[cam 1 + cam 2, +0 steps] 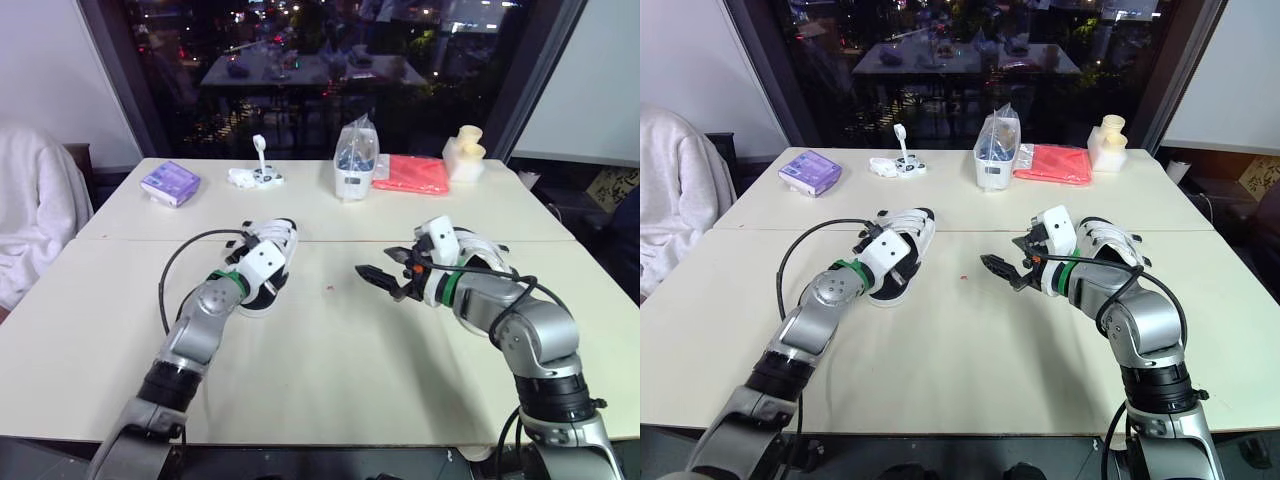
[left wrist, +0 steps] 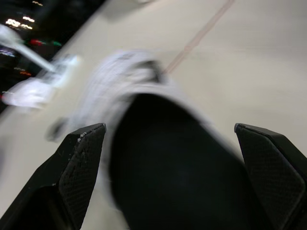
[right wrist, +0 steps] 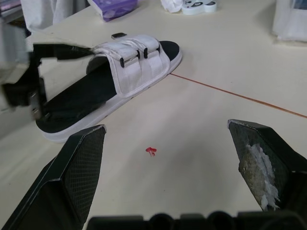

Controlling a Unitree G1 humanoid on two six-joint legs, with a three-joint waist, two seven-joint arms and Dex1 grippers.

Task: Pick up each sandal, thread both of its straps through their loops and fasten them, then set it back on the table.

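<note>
- The first sandal (image 1: 275, 245) lies flat on the table (image 1: 330, 350), left of centre in the eye views. Its black footbed faces up and two white straps cross its far half.
- The left gripper (image 2: 170, 128) is spread wide over this sandal's near end, with the footbed between its fingers; whether they touch it I cannot tell.
- The right gripper (image 3: 165, 127) is also wide open and empty, just right of centre. It points toward that sandal but is well apart from it, with a red speck (image 1: 327, 288) between them.
- The second sandal (image 1: 478, 245) lies right of centre, partly hidden behind the right forearm.
</note>
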